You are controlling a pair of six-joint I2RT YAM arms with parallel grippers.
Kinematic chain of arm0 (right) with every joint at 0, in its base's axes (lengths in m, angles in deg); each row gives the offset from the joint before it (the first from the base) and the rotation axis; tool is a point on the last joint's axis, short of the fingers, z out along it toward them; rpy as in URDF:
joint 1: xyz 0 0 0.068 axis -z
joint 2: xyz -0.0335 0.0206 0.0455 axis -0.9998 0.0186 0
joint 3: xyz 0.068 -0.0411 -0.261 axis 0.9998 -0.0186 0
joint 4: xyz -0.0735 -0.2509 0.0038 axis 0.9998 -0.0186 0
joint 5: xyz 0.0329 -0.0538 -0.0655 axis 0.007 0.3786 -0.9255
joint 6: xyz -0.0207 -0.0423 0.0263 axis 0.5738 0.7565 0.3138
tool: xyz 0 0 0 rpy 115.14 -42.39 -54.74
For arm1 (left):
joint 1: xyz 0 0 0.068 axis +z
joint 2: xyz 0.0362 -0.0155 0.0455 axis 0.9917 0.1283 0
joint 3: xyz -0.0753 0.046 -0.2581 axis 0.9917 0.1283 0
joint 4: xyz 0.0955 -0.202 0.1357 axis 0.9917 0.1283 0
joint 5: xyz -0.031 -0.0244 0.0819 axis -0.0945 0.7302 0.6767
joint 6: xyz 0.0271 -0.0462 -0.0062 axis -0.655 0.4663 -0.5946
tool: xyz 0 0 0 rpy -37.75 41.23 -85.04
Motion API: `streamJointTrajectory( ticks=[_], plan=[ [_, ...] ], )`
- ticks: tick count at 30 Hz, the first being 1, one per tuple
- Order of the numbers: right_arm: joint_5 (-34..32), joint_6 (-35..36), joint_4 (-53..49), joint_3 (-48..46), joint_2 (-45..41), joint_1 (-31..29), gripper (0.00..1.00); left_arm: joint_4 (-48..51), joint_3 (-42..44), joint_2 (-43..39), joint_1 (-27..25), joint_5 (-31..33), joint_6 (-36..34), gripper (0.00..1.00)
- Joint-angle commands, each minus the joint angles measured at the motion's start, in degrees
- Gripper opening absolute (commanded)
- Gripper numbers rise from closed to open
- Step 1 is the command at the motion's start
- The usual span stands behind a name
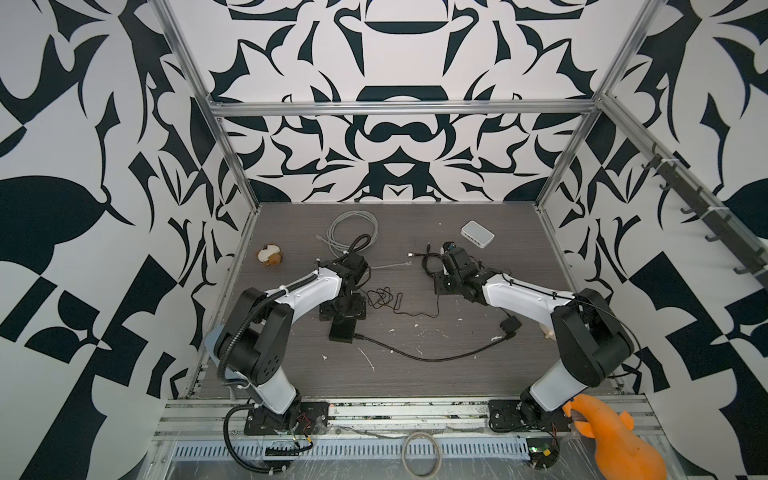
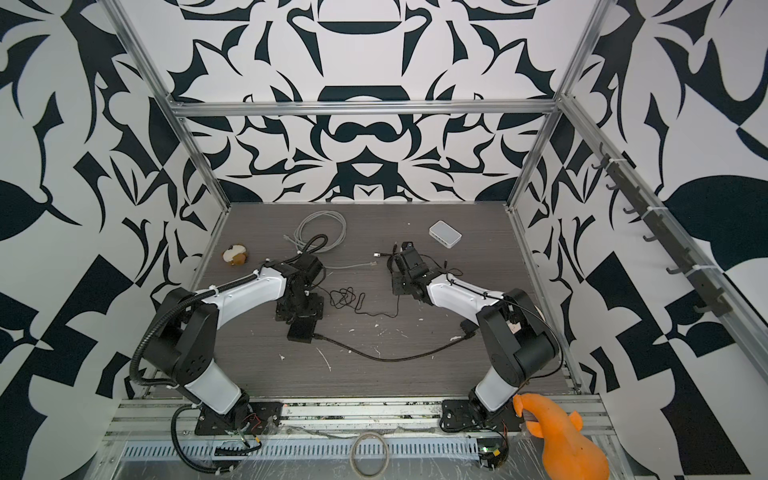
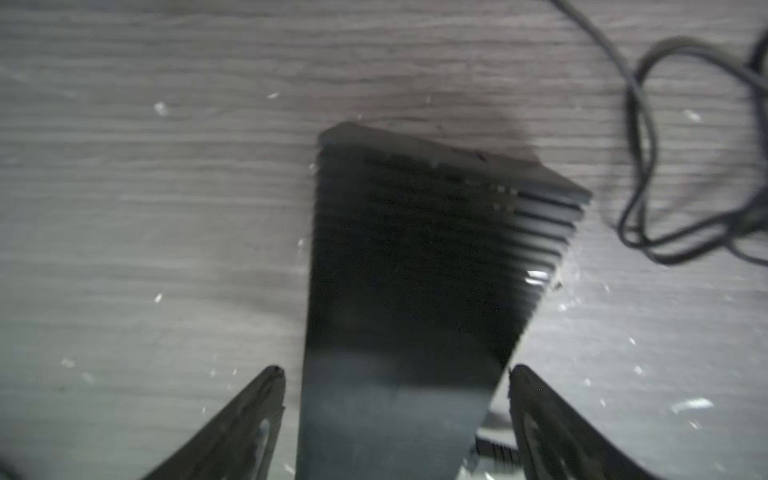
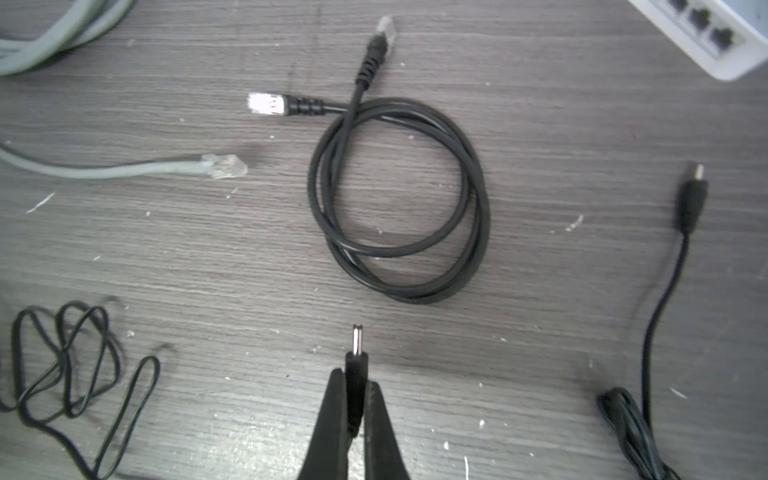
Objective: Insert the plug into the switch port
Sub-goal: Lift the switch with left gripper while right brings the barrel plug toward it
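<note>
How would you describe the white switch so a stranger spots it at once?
On the grey table, look to the far right part, near the back wall. The white switch lies there: the only white box, while the other box is black.

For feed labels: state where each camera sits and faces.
Top views: high in front, facing down and back over the table; both arms show.
Left wrist: down past the open left gripper at the black finned box.
Right wrist: down past the right gripper, shut on the barrel plug.
Both wrist views share the tangled thin wire.
</note>
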Motion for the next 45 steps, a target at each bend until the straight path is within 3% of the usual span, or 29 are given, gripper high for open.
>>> streamJointTrajectory(
  ticks=[1, 5, 12, 22, 30, 39, 45],
  plan=[
    [1.2, 7.7, 4.8, -1.6, -1.9, 0.1, 0.0, 1.2, -3.6, 3.3, -0.2, 0.5, -5.9, 0.81],
    [4.9, 16.0, 10.3, -3.0, -3.1, 0.2, 0.0, 4.4, -7.6, 7.8, -0.1, 1.8, -14.6, 0.76],
    [8.0, 23.2, 10.6, -0.5, -2.5, 1.4, 0.0, 5.7, -11.8, 12.1, -0.1, 0.6, -22.5, 0.63],
    [26.3, 41.1, 12.2, -0.7, 0.7, 4.0, 0.0, 4.4, -12.8, 11.6, -0.2, -10.1, -45.4, 0.54],
    [40.4, 55.8, 10.7, 1.0, 3.4, 5.4, 0.0, 3.7, -14.5, 13.9, 0.1, -11.5, -61.4, 0.54],
    [49.5, 62.9, 16.6, -1.9, 4.1, 5.1, 0.0, 0.2, -16.0, 14.4, 2.6, -12.4, -77.1, 0.53],
    [48.1, 67.0, 17.2, 0.0, 7.1, 2.3, 0.0, -2.5, -15.8, 16.2, 4.1, -10.7, -79.9, 0.53]
  ],
)
